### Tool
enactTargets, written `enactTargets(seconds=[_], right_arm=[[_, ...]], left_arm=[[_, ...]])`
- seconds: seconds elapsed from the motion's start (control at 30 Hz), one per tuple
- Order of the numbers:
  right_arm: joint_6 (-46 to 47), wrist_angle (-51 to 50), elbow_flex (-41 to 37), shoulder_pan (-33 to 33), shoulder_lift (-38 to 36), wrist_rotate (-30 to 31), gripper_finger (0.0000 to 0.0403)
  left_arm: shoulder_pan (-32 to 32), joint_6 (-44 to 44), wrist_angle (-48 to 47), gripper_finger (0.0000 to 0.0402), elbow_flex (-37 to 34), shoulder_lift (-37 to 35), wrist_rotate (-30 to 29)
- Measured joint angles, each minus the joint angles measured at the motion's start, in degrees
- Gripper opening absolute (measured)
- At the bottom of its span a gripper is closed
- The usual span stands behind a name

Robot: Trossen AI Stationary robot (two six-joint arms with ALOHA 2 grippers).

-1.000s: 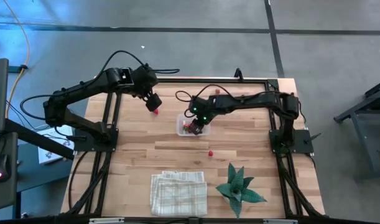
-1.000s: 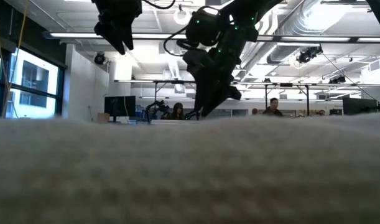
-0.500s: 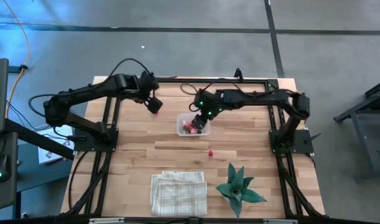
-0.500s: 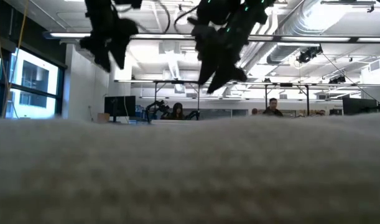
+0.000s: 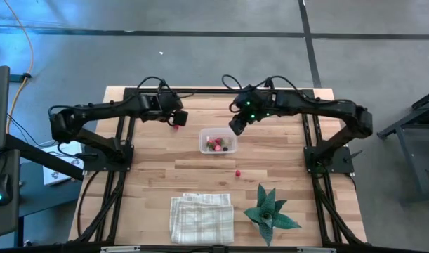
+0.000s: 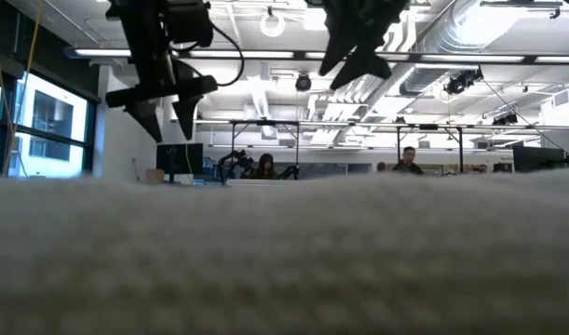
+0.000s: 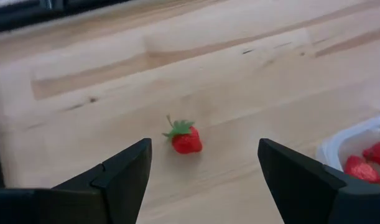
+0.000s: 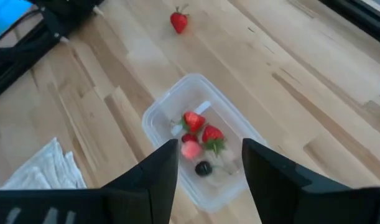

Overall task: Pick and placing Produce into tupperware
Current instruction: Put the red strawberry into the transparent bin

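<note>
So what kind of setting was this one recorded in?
Probably a robotics lab or open workshop: a wooden table on a bare concrete floor, exposed ceiling ducts, strip lights, and people at workstations behind the table.

Bright and even in the view from above, with pale wood on the table [image 5: 200, 169] and only soft, small shadows under the arms. Blue glow on the floor at the top left corner. Very blurry up close in the low view: a fuzzy grey band over the whole bottom half. Long ceiling lights [image 6: 265, 56] shining white far behind, arms dark against them. Sharp strawberry [image 7: 186, 138] in the left wrist view, near fingers [image 7: 124, 177] dark and soft.
</note>
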Motion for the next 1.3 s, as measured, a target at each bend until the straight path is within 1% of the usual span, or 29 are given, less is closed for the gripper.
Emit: enactTargets(seconds=[0.13,0.3,0.43,0.5,0.6,0.7,0.83,0.97,1.3], right_arm=[[-1.4,-4.2,0.0,-0.1,-1.8,0.2,0.0169],[-4.8,-9.7,0.0,-1.1,-3.1,2.6,0.0169],[-8.1,-11.4,0.0,-2.3,-3.6,2.8,0.0169],[-10.3,-11.5,0.0,-2.6,-3.6,2.8,0.0169],[-13.2,-11.6,0.0,-2.7,-3.6,2.7,0.0169],[-15.4,-11.9,0.0,-2.7,-3.6,2.6,0.0169],[-18.0,-12.4,0.0,-2.7,-3.6,2.5,0.0169],[-19.9,-12.8,0.0,-2.7,-3.6,2.3,0.0169],[-22.5,-12.8,0.0,-3.0,-3.6,2.1,0.0169]], left_arm=[[0.0,-4.5,0.4,0.0282,-2.1,0.0,-0.5],[0.0,-11.2,0.8,0.0282,-4.1,1.4,-1.4],[0.0,-14.1,5.2,0.0282,-5.2,4.0,-2.8],[0.0,-14.8,8.1,0.0282,-5.2,5.8,-3.9],[0.6,-14.9,10.4,0.0282,-5.2,8.6,-3.7],[1.6,-16.7,9.1,0.0282,-5.2,11.4,-2.0],[3.3,-18.8,8.9,0.0282,-5.3,14.0,-1.6],[5.2,-19.1,10.7,0.0282,-5.2,14.6,-1.4],[9.1,-18.8,10.9,0.0282,-5.2,14.6,0.5]])
